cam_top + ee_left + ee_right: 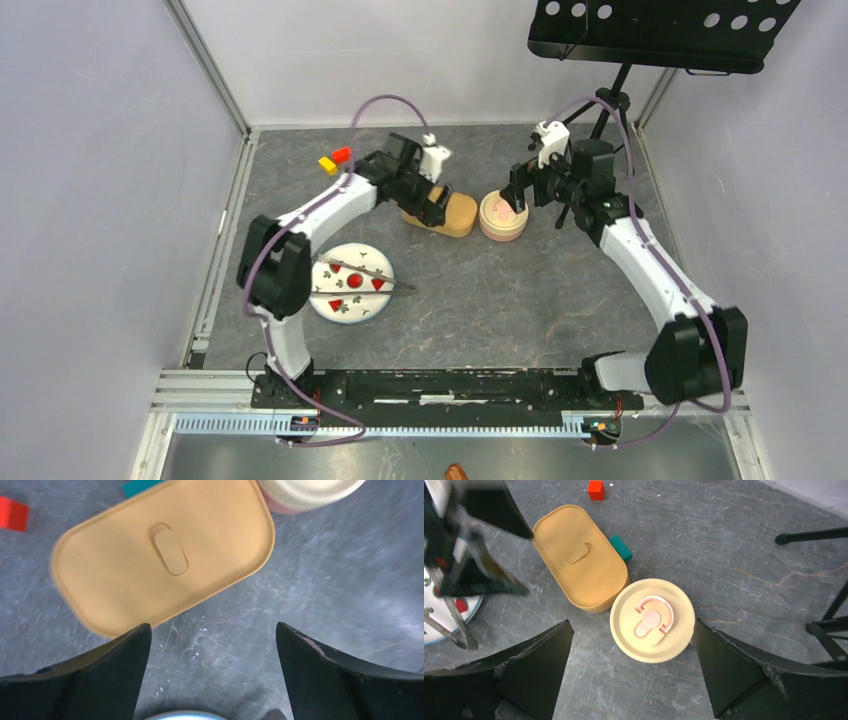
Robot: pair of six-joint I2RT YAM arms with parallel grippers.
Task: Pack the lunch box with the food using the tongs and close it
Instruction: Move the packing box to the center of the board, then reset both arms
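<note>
The tan oval lunch box point(452, 214) sits with its lid on, mid-way along the grey stone-patterned counter point(480, 310) and toward its far edge. A round pink container with a cream lid point(500, 216) stands just beside it on the right. The left end effector point(432, 200) hangs over the box's left end with its 2 fingers spread wide and nothing between them. The right end effector point(515, 195) hangs above the round container, likewise wide apart and gripping nothing.

Toward the counter's left edge, a white leaf-patterned plate point(362, 306) carries small red wedges of food point(355, 281). The long slim dark-grey metal tongs point(380, 275) lie across it, one end jutting past the right rim.

A teal cube point(620, 547) lies just beside the box's far side. A red cube point(342, 154) and a yellow cube point(327, 165) sit together near the far-left corner.
</note>
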